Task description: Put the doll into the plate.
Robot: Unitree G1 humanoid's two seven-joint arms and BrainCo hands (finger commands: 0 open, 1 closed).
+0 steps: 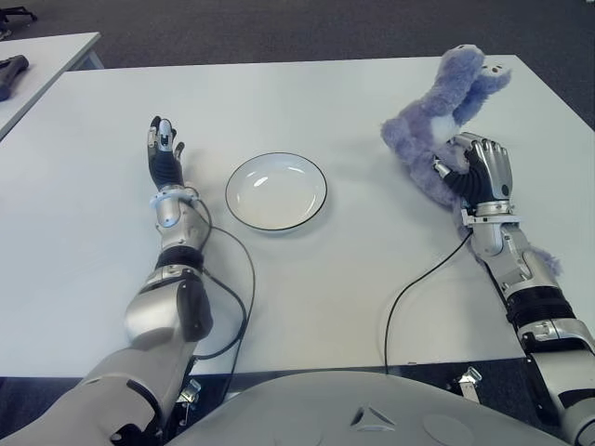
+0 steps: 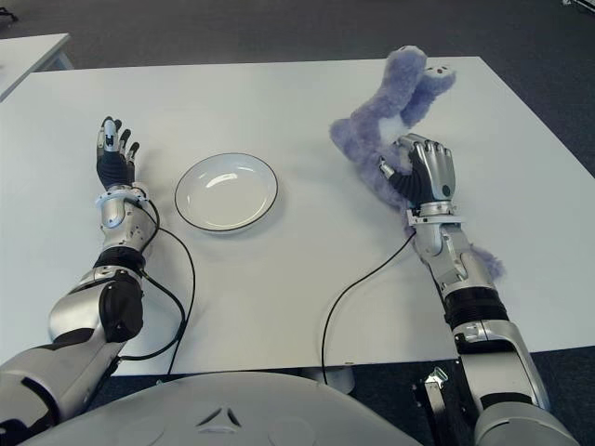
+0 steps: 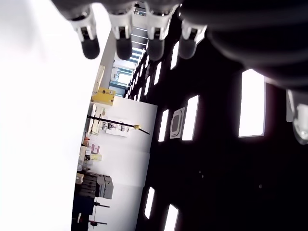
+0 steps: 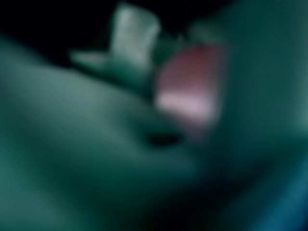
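Note:
A fluffy purple doll [image 1: 437,121] is at the right of the white table [image 1: 307,279], its long limbs reaching up and away. My right hand [image 1: 476,169] is curled into its fur from the near side, fingers closed on it. The right wrist view shows only the doll pressed close against the lens. A white round plate [image 1: 276,191] with a dark rim sits empty in the middle of the table, left of the doll. My left hand [image 1: 164,153] shows left of the plate with fingers stretched out and nothing in them.
Black cables [image 1: 409,288] run from both forearms across the near part of the table. Another table [image 1: 37,65] stands at the far left with a dark object [image 1: 11,72] on it. Dark floor lies beyond the far edge.

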